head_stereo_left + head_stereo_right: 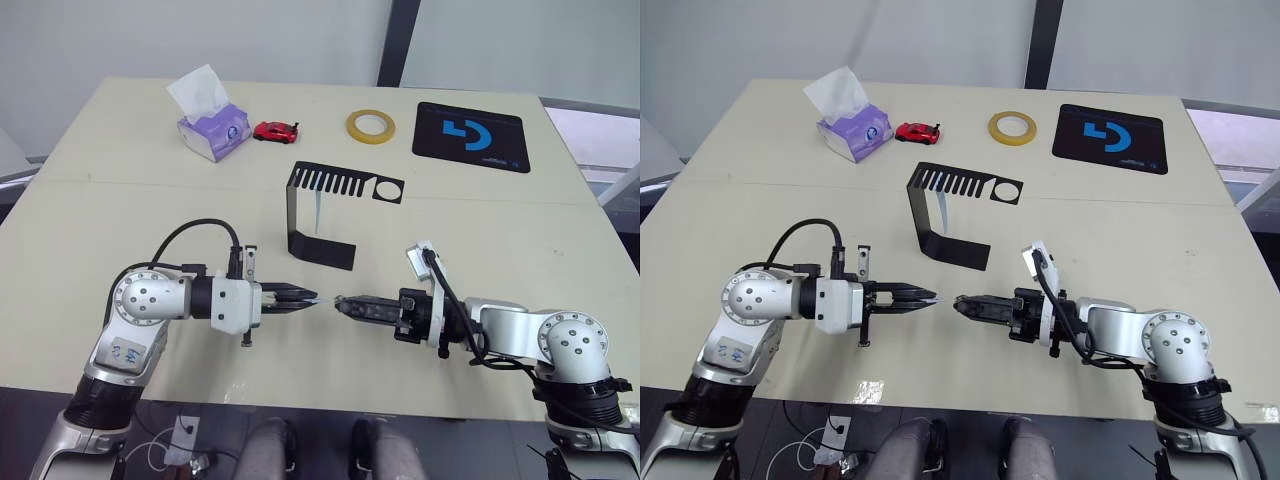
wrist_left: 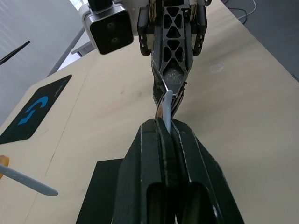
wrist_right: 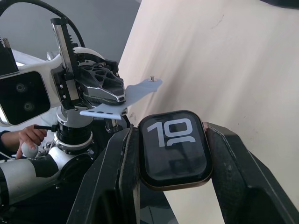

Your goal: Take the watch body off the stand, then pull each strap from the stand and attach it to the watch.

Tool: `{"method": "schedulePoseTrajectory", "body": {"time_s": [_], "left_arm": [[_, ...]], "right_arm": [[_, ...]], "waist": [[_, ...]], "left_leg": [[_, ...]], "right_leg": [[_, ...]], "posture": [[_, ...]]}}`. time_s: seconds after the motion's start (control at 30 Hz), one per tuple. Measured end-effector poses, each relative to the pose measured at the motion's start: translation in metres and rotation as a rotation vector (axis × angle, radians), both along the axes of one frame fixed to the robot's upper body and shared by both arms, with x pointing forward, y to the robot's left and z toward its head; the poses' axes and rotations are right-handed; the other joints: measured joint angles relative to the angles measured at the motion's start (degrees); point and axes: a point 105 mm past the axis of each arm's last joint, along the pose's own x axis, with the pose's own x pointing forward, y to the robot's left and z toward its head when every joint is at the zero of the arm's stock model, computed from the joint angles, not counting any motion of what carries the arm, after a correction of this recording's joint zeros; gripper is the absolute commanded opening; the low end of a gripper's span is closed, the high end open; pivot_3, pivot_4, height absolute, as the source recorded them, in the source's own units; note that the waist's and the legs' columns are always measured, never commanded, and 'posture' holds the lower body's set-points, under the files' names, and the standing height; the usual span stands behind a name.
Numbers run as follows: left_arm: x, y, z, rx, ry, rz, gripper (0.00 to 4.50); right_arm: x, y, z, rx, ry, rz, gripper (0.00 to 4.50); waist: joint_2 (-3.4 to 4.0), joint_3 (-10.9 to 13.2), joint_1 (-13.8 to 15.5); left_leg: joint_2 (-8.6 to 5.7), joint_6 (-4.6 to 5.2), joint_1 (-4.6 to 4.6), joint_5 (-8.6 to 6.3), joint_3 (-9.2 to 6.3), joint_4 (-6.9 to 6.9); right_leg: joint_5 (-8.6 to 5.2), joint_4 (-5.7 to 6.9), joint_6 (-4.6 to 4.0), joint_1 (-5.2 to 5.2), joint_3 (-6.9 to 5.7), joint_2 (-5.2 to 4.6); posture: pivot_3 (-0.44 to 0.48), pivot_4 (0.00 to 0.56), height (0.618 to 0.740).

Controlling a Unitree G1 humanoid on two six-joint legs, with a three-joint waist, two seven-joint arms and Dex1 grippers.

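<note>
My left gripper is shut on a pale blue-grey strap, whose free end sticks out toward the right gripper. My right gripper is shut on the watch body, and its dark screen shows light digits. The two grippers point tip to tip above the table's front middle. The strap's end is just short of the watch's edge. The black stand is upright behind them. A second pale strap hangs under its slotted top plate.
At the back of the table are a purple tissue box, a red toy car, a yellow tape roll and a black mouse pad. A person's hand shows beyond the left arm.
</note>
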Motion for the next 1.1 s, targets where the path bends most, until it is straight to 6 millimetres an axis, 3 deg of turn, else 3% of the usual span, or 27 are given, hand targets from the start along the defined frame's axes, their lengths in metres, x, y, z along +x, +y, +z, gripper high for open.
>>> {"method": "schedulePoseTrajectory", "body": {"time_s": [1.1], "left_arm": [[0.0044, -0.0044, -0.0047, 0.0, 0.024, 0.03, 0.0]], "right_arm": [[-0.0019, 0.0011, -0.0002, -0.018, -0.024, -0.026, 1.65]], "waist": [[0.0, 0.0, 0.0]], "left_leg": [[0.01, 0.02, -0.01, -0.01, 0.0, -0.01]], "right_leg": [[0.0, -0.03, 0.0, 0.0, 0.0, -0.01]], "posture": [[0.0, 0.15, 0.74]]}}
